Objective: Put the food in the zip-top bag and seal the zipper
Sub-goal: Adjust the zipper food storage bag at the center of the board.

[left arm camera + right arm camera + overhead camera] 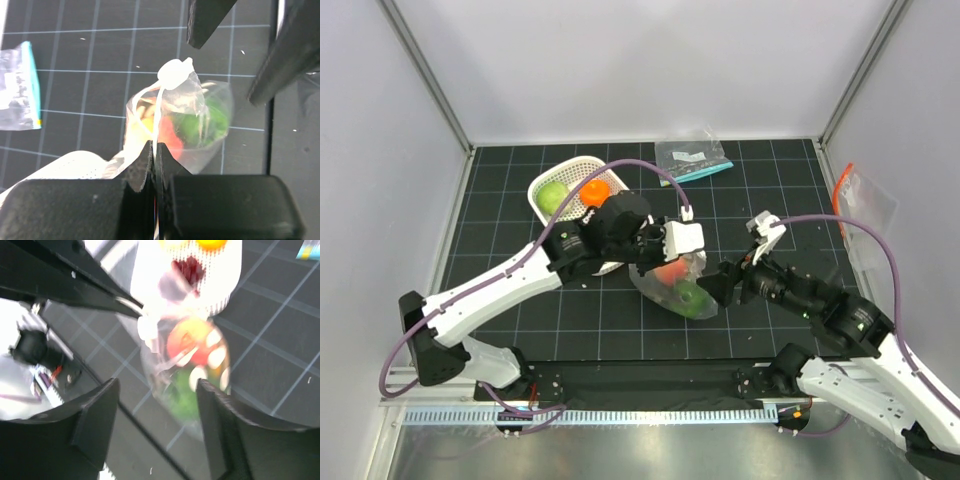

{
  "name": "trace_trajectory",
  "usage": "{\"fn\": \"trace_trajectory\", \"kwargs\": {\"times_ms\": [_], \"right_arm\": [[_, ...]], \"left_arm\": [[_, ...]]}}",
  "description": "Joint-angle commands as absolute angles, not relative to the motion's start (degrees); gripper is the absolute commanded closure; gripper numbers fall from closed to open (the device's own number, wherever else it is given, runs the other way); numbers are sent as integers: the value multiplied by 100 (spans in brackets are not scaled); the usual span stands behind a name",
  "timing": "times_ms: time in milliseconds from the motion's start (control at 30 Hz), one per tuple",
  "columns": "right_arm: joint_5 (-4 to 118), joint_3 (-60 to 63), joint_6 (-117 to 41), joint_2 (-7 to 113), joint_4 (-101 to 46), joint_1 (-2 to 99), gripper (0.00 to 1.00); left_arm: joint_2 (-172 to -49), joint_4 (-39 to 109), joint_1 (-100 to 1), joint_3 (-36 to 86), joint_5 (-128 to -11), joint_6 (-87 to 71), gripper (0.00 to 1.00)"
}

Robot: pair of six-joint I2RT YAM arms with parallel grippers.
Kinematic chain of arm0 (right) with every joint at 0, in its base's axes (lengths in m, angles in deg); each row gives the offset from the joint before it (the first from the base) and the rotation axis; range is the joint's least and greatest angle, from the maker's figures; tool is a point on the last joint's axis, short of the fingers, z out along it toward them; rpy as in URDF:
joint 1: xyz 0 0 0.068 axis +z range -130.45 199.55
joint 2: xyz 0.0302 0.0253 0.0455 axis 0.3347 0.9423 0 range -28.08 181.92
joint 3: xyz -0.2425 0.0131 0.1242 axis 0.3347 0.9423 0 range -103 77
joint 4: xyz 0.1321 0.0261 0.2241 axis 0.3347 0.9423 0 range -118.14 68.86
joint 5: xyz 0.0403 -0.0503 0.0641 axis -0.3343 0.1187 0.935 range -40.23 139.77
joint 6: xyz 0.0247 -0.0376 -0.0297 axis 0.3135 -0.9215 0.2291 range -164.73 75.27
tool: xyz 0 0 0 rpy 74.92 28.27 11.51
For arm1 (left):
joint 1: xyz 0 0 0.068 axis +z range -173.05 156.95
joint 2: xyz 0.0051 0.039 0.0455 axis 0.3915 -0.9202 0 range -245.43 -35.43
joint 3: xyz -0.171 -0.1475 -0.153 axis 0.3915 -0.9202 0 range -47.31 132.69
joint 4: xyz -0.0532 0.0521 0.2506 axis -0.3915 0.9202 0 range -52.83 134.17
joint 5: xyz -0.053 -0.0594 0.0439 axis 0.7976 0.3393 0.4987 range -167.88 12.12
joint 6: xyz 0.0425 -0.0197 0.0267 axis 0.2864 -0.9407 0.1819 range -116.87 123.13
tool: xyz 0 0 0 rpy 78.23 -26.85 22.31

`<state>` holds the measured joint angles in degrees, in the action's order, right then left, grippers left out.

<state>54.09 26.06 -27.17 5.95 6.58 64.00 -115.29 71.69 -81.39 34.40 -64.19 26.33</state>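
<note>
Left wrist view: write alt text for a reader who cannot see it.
The left pincer is shut on the edge of the zip-top bag, which holds red and green toy food, against a black gridded mat. A smaller teal-edged bag lies at the left.

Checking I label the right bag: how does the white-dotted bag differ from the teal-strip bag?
The white-dotted bag bulges with red and green food; the teal-strip bag looks flat. The white-dotted bag sits centrally, pinched by the left gripper; the teal-strip bag lies untouched farther back. Both are clear plastic.
</note>
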Motion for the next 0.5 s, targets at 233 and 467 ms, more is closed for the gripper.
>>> {"fn": "trace_trajectory", "kwargs": {"times_ms": [233, 467], "right_arm": [[5328, 3156, -3189, 189, -1364, 6411, 39], [5557, 3059, -3365, 725, -1478, 6411, 48]], "left_arm": [[-11005, 6820, -8035, 3337, -6971, 2827, 100], [-10865, 6828, -7868, 3381, -6585, 2704, 100]]}}
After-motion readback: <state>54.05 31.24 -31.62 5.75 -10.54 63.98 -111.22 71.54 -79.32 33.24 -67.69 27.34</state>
